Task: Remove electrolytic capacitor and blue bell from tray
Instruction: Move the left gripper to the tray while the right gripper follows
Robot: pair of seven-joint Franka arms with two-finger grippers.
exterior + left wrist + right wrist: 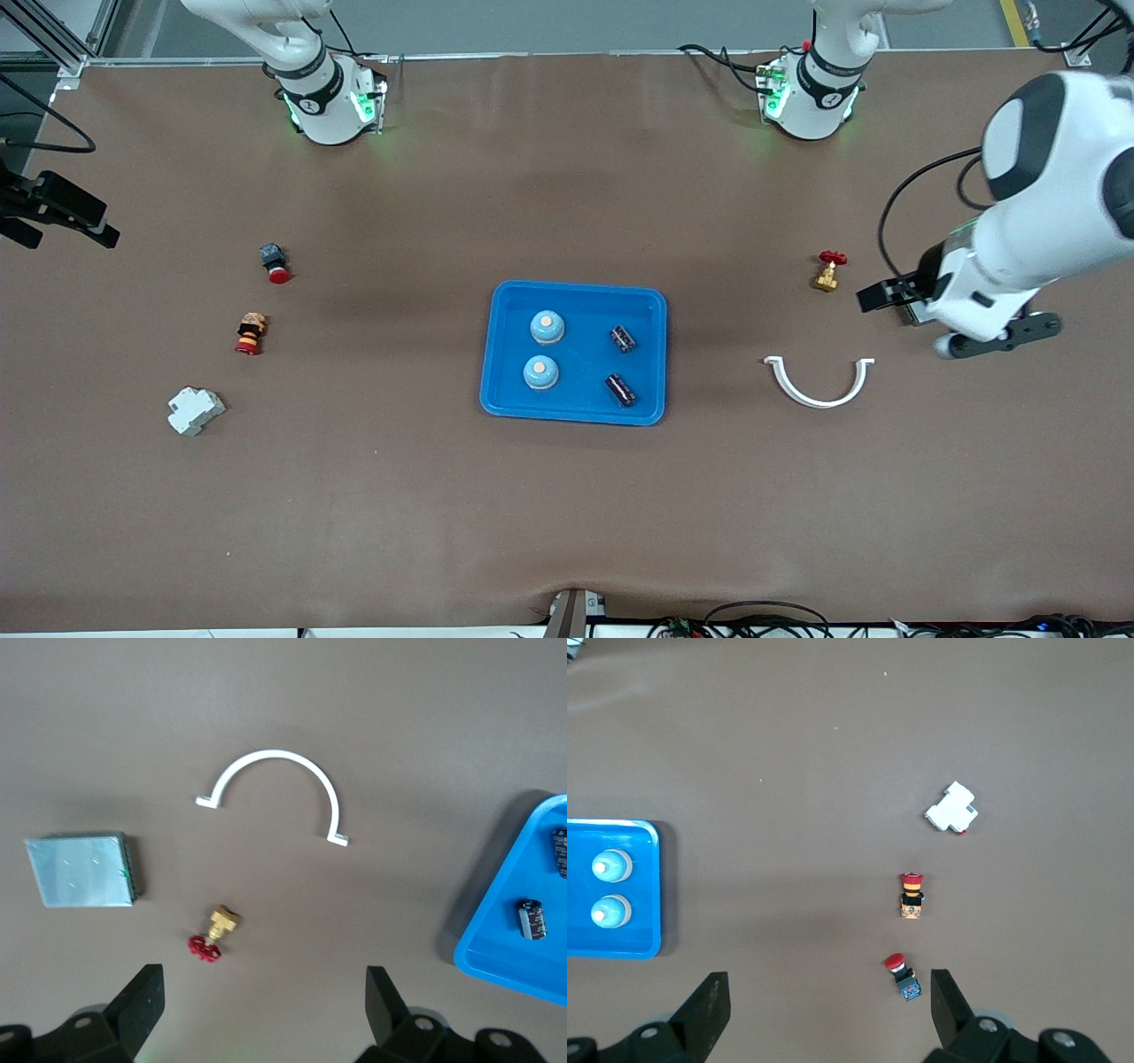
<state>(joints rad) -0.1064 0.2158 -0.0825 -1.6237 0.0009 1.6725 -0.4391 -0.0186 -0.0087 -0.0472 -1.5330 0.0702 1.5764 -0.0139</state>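
Note:
Two blue dome bells (547,326) (540,372) and two dark capacitors (623,338) (620,389) lie in the blue tray (576,288) at the table's middle. My left gripper (890,294) hangs open and empty above the left arm's end of the table, over the spot beside the valve; its wrist view (266,979) shows the tray's corner (505,957) with both capacitors (532,917). My right gripper (62,213) hangs open and empty above the right arm's end; its wrist view (830,983) shows the bells (611,866) in the tray (647,837).
A brass valve with a red wheel (829,270) and a white half-ring clamp (819,383) lie toward the left arm's end, with a grey box (81,870) beside them. Two push-buttons (275,263) (251,334) and a white breaker (196,410) lie toward the right arm's end.

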